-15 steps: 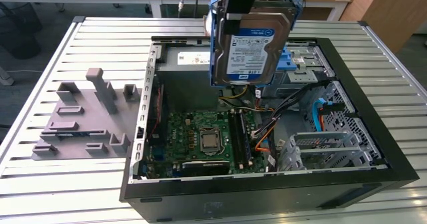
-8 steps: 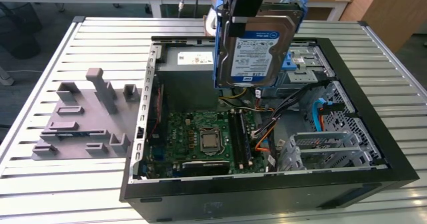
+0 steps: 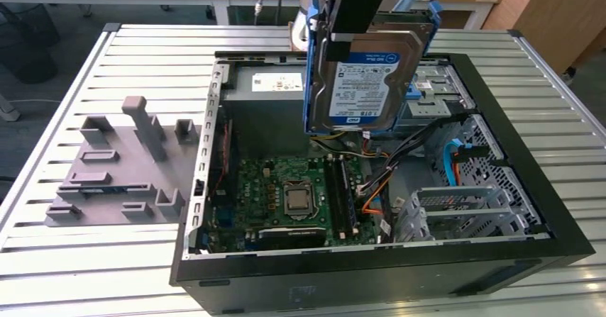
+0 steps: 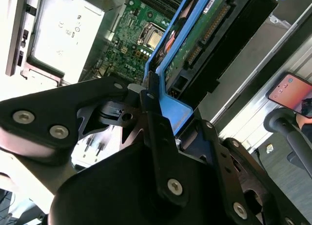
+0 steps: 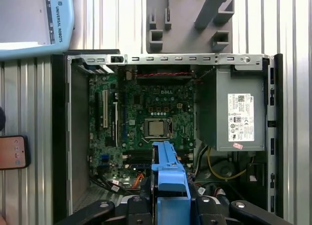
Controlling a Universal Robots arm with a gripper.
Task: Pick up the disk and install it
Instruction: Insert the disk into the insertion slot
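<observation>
While your gripper squeezes the disk by its blue frame, the pick-up part is done. Disk hangs upright in the air over the open PC case, not touching it. Not put in yet, so install's left.

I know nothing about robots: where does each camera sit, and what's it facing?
Exterior view: off the arm, looking down into the open black computer case; the gripper holds the blue-framed silver-grey disk above it.
First wrist view: on the wrist, straight down past gripper and disk at the green motherboard.
Second wrist view: on the wrist, along the gripper's black fingers.
Shared: disk and motherboard.
</observation>
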